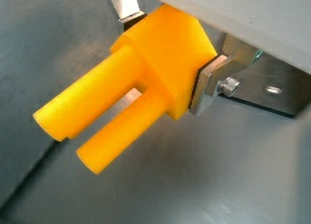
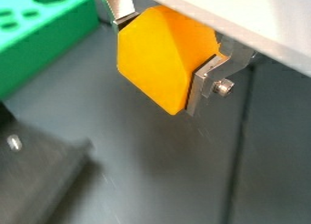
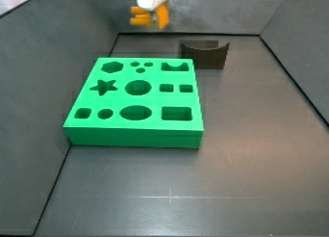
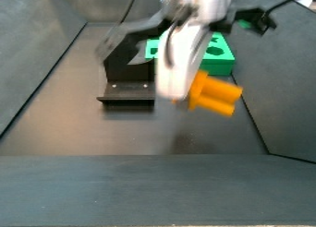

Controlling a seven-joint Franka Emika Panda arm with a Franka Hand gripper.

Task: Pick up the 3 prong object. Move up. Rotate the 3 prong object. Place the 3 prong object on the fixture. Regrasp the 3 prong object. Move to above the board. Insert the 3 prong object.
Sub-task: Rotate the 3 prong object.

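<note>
My gripper [image 1: 165, 47] is shut on the 3 prong object [image 1: 122, 91], an orange-yellow piece whose rounded prongs stick out sideways from between the silver fingers [image 1: 208, 84]. In a wrist view only its blocky body [image 2: 158, 56] shows in the gripper [image 2: 162, 45]. Both side views show the gripper [image 3: 150, 12] [image 4: 183, 69] holding the piece [image 3: 146, 18] [image 4: 212, 93] in the air above the dark floor. The dark notched fixture [image 3: 206, 53] [image 4: 128, 72] stands nearby, below and to one side. The green board [image 3: 135, 102] [image 4: 223, 52] lies flat with its cut-outs open.
Grey walls [image 3: 58, 29] close in the dark floor on all sides. A corner of the board [image 2: 36, 32] and a dark block with a screw [image 2: 35, 168] show under the wrist. A thin dark cable [image 1: 31, 178] runs along the robot arm.
</note>
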